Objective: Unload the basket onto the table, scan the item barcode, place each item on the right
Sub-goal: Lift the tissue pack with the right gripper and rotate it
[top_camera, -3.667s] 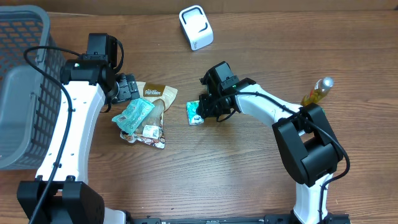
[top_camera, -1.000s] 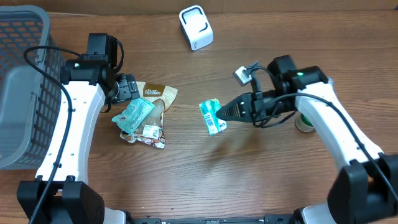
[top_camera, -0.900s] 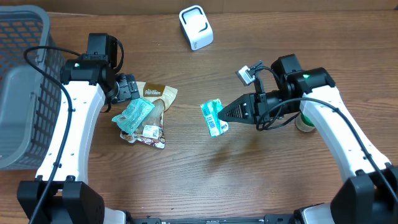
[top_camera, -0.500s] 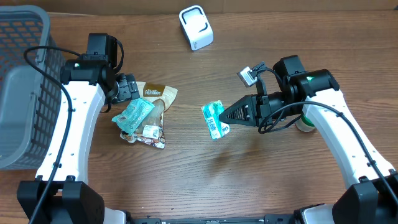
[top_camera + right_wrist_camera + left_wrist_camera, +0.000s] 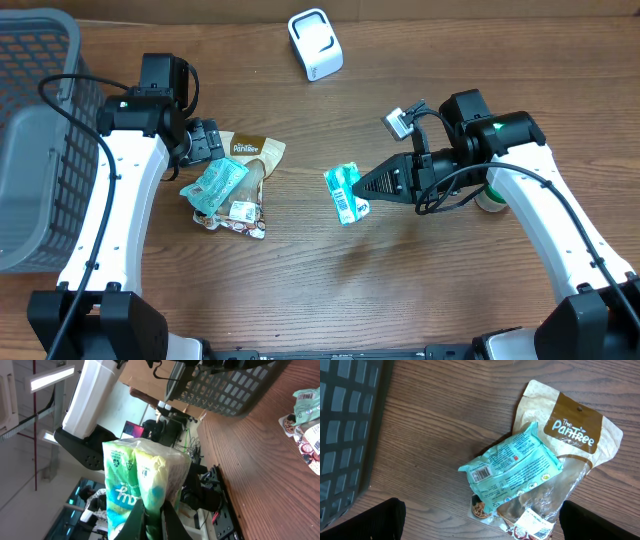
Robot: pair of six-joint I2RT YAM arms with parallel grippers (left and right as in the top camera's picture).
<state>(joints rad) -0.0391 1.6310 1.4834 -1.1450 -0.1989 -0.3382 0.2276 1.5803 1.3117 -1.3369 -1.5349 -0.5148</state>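
**Right gripper** (image 5: 368, 186): closed, pinching one edge of the green packet (image 5: 344, 194). In the right wrist view the two dark fingers (image 5: 135, 520) clamp the packet's (image 5: 142, 482) lower seam.

**Green packet**: crinkled, glossy film in green and white, flat and roughly rectangular. It is held above the table (image 5: 300, 290), between the pile and the right arm and well apart from the scanner (image 5: 315, 43). A white printed panel on it faces the overhead camera.

**Left gripper** (image 5: 205, 141): jaws spread wide, holding nothing. It hangs over the pile; in the left wrist view only the dark tips of its fingers (image 5: 375, 520) show at the lower corners.

**Pile**: two packages can be told apart.
- Teal packet (image 5: 512, 467): soft, pillow-shaped film with a small barcode on a white patch. It lies on top of the pouch (image 5: 575, 435).
- Pouch: matt kraft paper with a brown band at one end and clear film at the other.

**Scanner**: one, a white plastic box with rounded corners, at the far edge of the table.

**Basket** (image 5: 30, 120): one, grey plastic with lattice walls, at the left edge.

**Table**: wood grain, brown, matt.
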